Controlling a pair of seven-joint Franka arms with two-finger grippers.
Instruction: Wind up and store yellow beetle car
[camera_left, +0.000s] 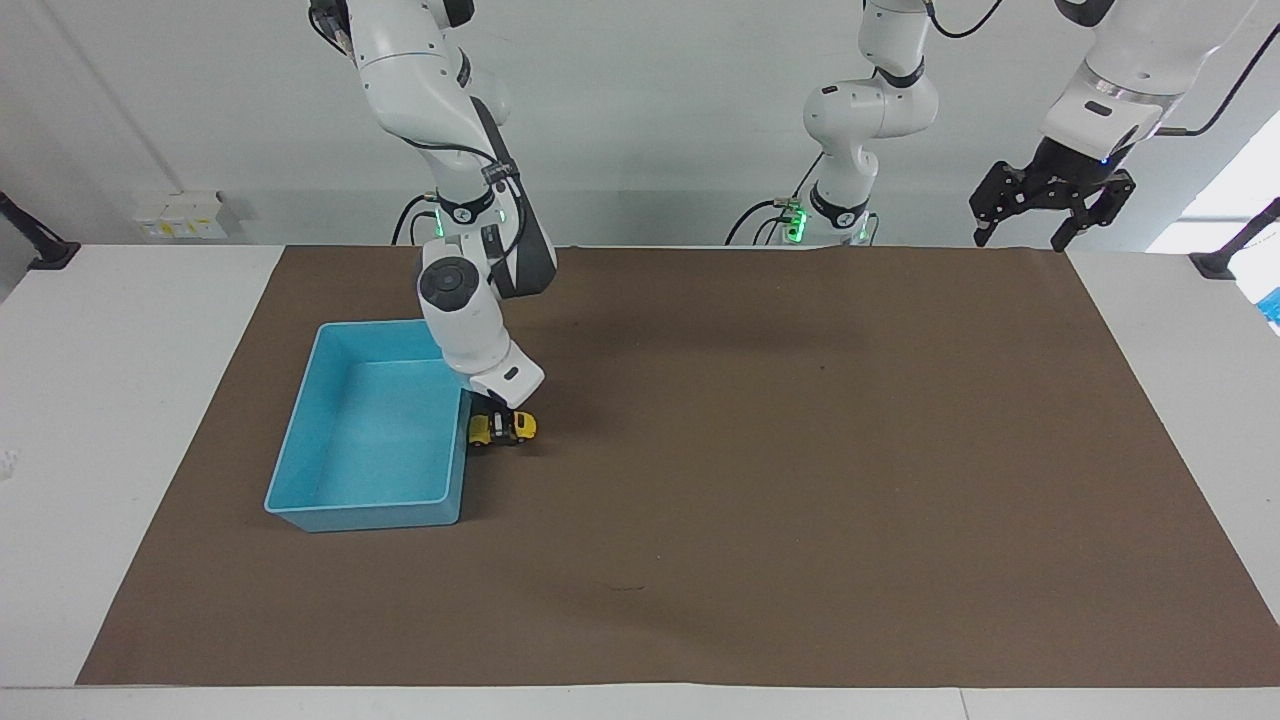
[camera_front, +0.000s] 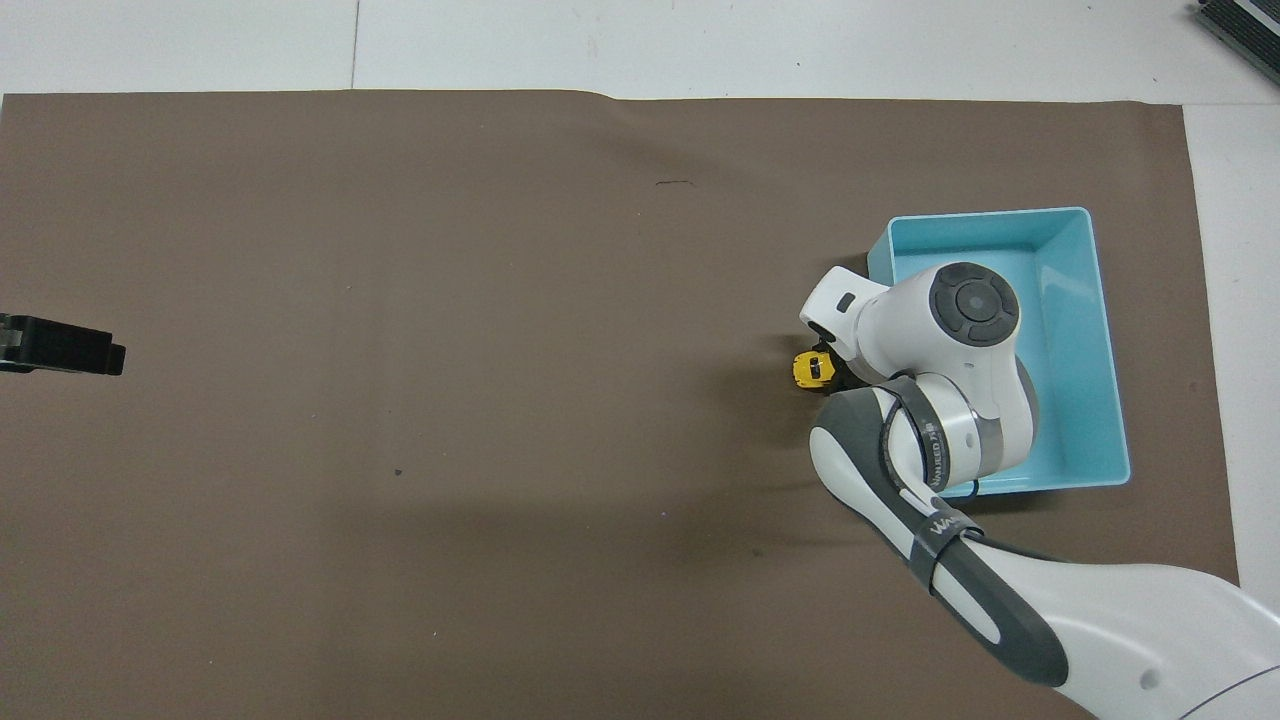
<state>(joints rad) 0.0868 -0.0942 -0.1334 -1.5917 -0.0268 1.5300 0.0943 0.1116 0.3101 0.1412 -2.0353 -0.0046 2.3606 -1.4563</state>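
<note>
Right gripper (camera_left: 503, 425): down on the mat, jaws closed across the middle of the yellow beetle car (camera_left: 518, 427).
Yellow beetle car: on its wheels on the brown mat (camera_left: 760, 480), just beside the long wall of the light-blue bin (camera_left: 300, 470), outside it; long axis runs across the table, from the bin toward the left arm's end. Which end is the nose, cannot tell.
Light-blue bin: open, nothing inside.
Overhead view: the right arm's wrist hides most of the car; only one yellow end (camera_front: 808, 369) shows.
Left gripper (camera_left: 1052, 203): raised over the middle of the mat's left edge, jaws wide, waiting.
</note>
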